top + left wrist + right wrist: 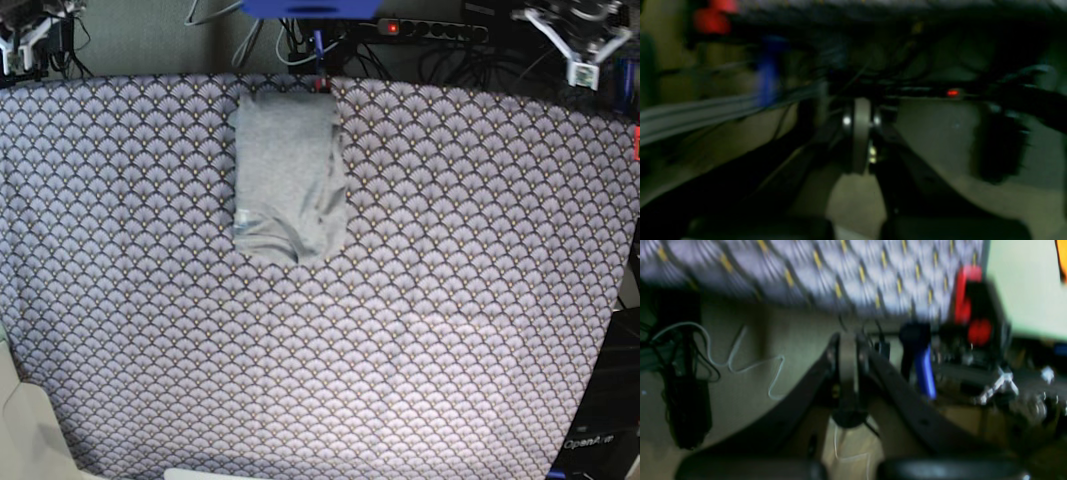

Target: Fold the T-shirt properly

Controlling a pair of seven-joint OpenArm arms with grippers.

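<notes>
The grey T-shirt (290, 175) is lying folded into a tall narrow rectangle near the far edge of the bench, a little left of centre in the base view, its bottom hem bulging slightly and a small label showing at its lower left corner. It is resting flat on the purple fan-patterned tablecloth (420, 320), which is covering the whole bench. Nothing is touching the shirt. Both arms are sitting well apart from it at the far corners. The left fingers (862, 133) are pressing together, gripping nothing, and pointing at the dim space beneath the bench edge where cables are hanging. The right fingers (847, 373) are likewise pressing together with nothing between them, with the cloth's overhanging edge above and a blue-handled clamp (923, 370) just to one side.
</notes>
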